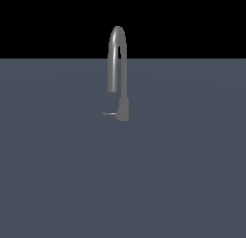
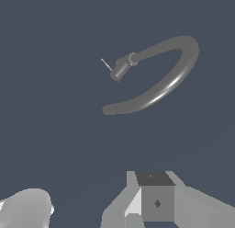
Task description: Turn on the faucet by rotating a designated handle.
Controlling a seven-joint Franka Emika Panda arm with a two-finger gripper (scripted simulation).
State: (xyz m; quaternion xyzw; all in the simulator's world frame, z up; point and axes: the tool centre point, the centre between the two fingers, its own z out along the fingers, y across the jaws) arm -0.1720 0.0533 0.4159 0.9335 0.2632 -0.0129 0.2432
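The grey faucet (image 1: 123, 83) stands upright on a flat grey-blue surface (image 1: 57, 174), its gooseneck spout arching toward the exterior view's left. The thin handle (image 1: 109, 113) sticks out level from the thick base (image 1: 123, 110), also toward that left. From the wrist view I look down on the faucet (image 2: 176, 77), with the handle (image 2: 106, 64) a small sliver beside the base (image 2: 120, 68). Only part of my gripper (image 2: 153, 208) shows at the picture's edge, well apart from the faucet, with one grey finger (image 2: 157, 203) visible. No arm appears in the exterior view.
A rounded white part of the arm (image 2: 25, 209) sits at the wrist picture's corner. The grey-blue surface (image 2: 55, 130) spreads around the faucet, and black background lies beyond its far edge (image 1: 192, 58).
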